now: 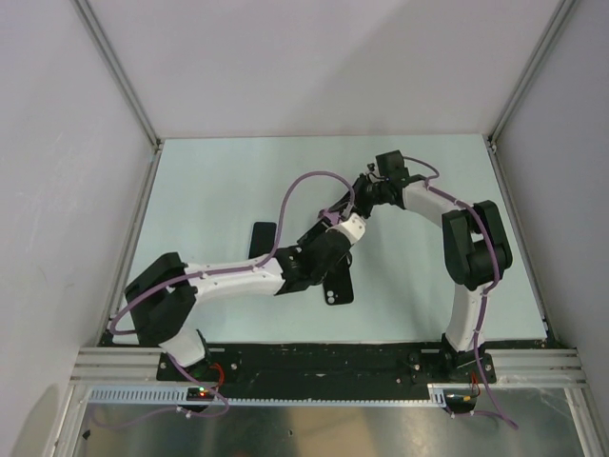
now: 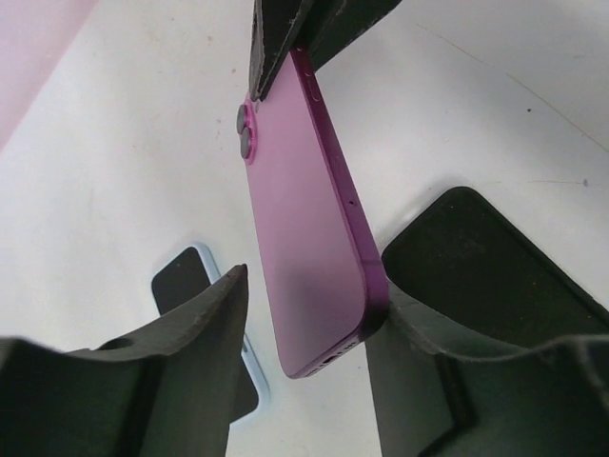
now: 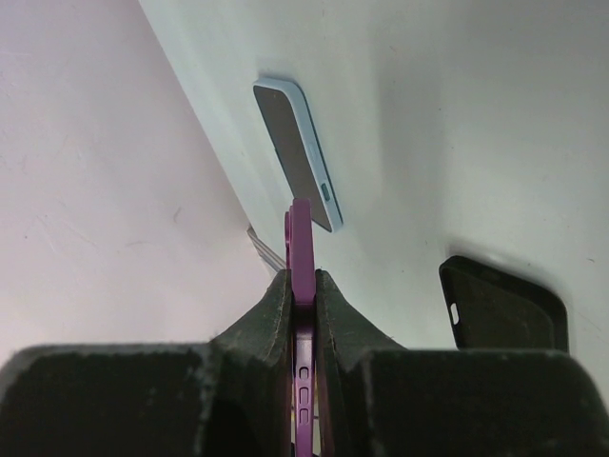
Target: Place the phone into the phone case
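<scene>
Phone [image 2: 309, 238] clamped by its faces in my right gripper [image 3: 303, 286]. My left gripper [image 2: 312, 271] straddles its faces, jaws open, slack on one side.

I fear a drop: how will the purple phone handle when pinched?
Probably stiff: the purple phone juts straight from the right claw, gripped at one end. Its smooth back looks slippery. It might pivot in that narrow pinch.

Lt-blue spare phone [image 3: 290, 152] flat on white tbl [image 1: 209, 190], screen dark.
</scene>
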`<move>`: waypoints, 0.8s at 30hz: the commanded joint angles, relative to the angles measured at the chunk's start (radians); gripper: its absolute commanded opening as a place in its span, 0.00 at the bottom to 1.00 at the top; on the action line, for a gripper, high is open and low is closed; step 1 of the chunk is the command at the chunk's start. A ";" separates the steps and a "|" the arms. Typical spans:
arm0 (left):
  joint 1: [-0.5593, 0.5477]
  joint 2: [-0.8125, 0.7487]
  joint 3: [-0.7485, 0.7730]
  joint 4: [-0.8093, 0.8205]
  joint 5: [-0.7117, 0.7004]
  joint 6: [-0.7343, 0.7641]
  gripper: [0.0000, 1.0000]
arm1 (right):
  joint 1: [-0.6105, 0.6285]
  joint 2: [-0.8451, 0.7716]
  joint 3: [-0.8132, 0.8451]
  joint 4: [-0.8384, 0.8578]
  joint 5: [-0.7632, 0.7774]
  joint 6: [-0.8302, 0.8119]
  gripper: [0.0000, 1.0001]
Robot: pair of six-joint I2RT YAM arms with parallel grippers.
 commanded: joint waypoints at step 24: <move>-0.083 0.072 -0.001 0.305 -0.323 0.264 0.00 | -0.003 -0.082 0.030 -0.038 -0.062 -0.008 0.19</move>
